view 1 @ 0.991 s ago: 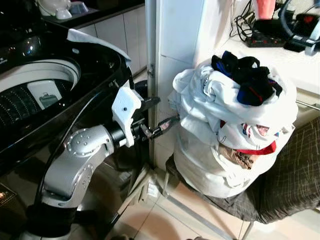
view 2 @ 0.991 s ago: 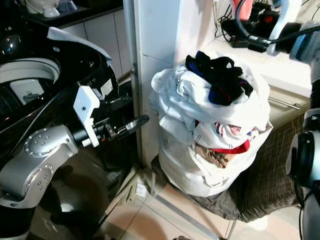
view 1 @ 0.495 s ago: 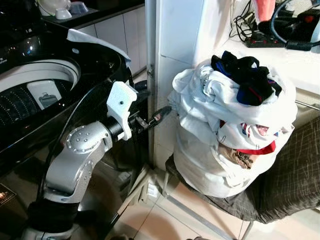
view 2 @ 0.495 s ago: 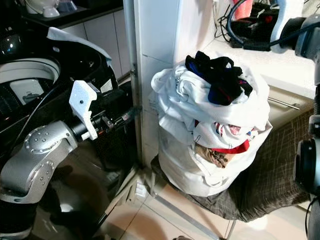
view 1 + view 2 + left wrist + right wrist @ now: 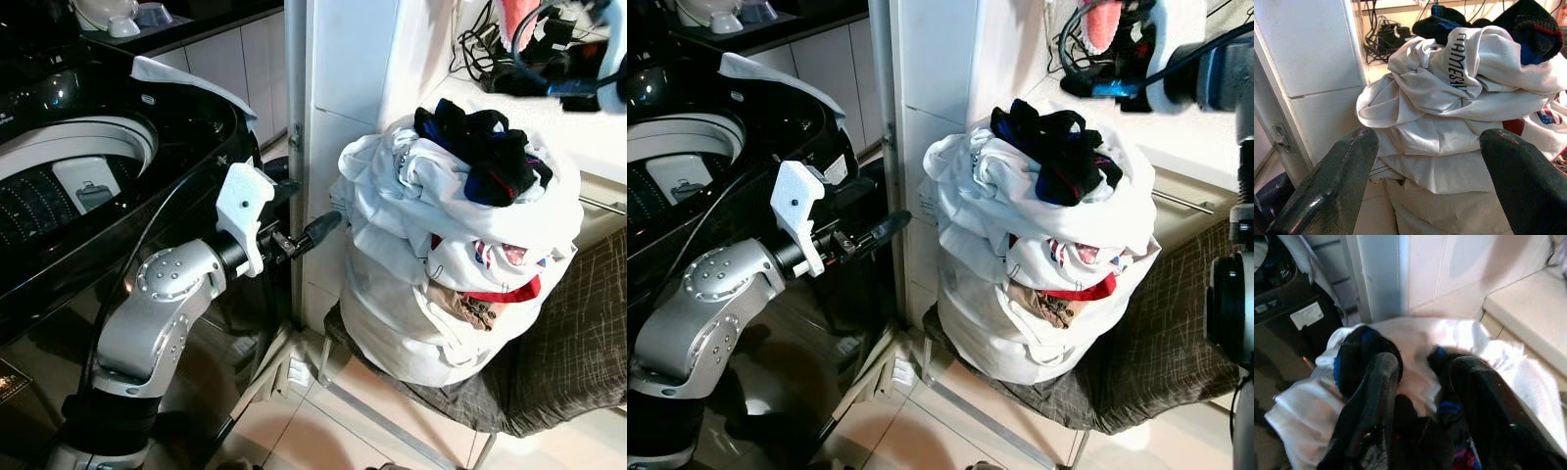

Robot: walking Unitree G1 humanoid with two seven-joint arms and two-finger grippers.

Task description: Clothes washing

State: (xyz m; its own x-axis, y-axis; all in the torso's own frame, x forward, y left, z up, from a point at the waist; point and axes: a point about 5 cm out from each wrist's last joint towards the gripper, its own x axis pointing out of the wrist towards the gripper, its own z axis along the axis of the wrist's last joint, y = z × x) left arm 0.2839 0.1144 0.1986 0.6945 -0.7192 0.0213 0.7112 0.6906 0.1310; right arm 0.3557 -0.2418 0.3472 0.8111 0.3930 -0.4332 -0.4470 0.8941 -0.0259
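Now the left hand [image 5: 1422, 161] is reaching with its fingers spread wide toward the big white laundry pile [image 5: 446, 255], just beside it. Above the pile, the right hand [image 5: 1422, 396] is hovering, fingers open, over the dark clothes [image 5: 480, 147] on top.

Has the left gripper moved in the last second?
Yes. The left gripper has shifted a little against the white wall panel, tips near the laundry pile.

You're in a home laundry corner: beside the open top-loading washing machine [image 5: 69, 186] stand white cabinets [image 5: 230, 59], a tiled floor [image 5: 323, 431] below (cables nearby).
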